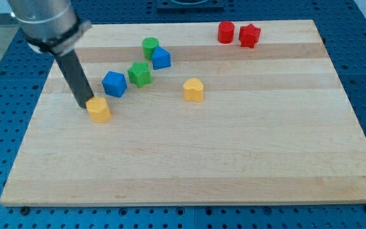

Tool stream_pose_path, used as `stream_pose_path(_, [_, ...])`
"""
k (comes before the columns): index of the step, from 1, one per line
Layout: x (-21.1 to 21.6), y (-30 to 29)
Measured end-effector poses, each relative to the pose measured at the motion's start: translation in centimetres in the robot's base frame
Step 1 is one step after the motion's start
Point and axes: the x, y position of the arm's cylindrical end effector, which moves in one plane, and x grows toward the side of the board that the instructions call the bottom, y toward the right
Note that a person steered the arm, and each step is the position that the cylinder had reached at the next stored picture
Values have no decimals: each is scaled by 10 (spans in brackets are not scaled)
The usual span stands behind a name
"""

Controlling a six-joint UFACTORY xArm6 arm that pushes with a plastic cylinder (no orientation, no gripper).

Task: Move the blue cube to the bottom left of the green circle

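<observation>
The blue cube [114, 83] sits on the wooden board [234, 159] at the upper left. The green circle [150, 47], a short cylinder, stands up and to the right of it. A green star [140, 74] lies between the two. A second blue block [161, 58], wedge-like, touches the green circle's lower right. My tip [84, 104] is down on the board just left of a yellow hexagon-like block [98, 109] and seems to touch it. It is below and left of the blue cube.
A yellow heart-shaped block [194, 90] lies right of the green star. A red cylinder [225, 32] and a red star [249, 35] sit near the board's top right edge. A blue perforated table surrounds the board.
</observation>
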Motion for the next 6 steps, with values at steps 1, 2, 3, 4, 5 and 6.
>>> stream_pose_path(1, [20,34])
stream_pose_path(2, [2,22])
stream_pose_path(3, [-28,14])
stream_pose_path(4, [-45,16])
stream_pose_path(5, [-63,17])
stream_pose_path(6, [-84,26])
